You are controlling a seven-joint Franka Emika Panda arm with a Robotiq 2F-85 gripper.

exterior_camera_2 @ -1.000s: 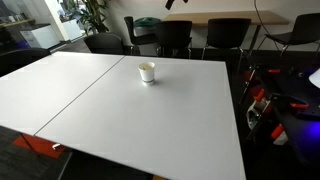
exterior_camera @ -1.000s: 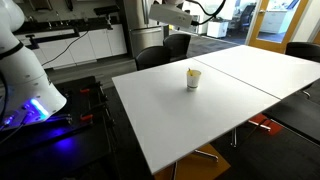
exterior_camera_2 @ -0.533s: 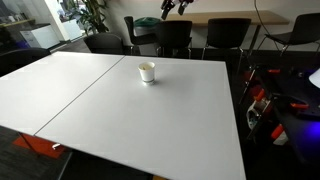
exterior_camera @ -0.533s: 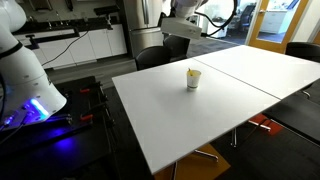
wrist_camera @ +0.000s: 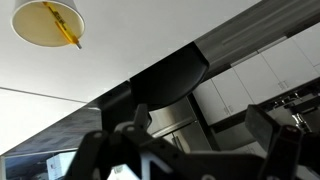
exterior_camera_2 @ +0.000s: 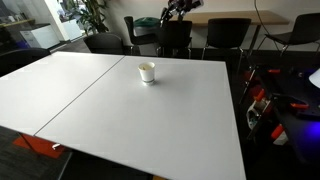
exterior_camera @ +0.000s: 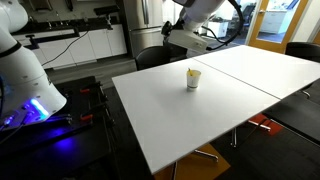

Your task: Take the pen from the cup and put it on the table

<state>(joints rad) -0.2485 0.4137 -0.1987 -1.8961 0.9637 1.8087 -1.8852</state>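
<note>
The cream-white cup [exterior_camera: 193, 78] stands upright near the middle of the white table [exterior_camera: 200, 125]; it also shows in an exterior view [exterior_camera_2: 147, 72] on the table [exterior_camera_2: 120, 110]. In the wrist view the cup [wrist_camera: 45, 22] is at the top left, seen from above, with the yellowish pen [wrist_camera: 64, 30] leaning inside it. My gripper [exterior_camera: 172, 30] hangs in the air beyond the table's far edge, well apart from the cup; it also shows in an exterior view [exterior_camera_2: 175, 10]. In the wrist view the gripper [wrist_camera: 190, 145] is open and empty.
Dark chairs [exterior_camera_2: 175, 38] stand along the table's far edge below the gripper. A seam [exterior_camera: 245, 80] crosses the tabletop. A white robot base [exterior_camera: 25, 70] with blue light stands beside the table. Cabinets and a window line the background.
The arm has come down and moved closer to the table's far edge over the last second. The cup and pen have not moved.
</note>
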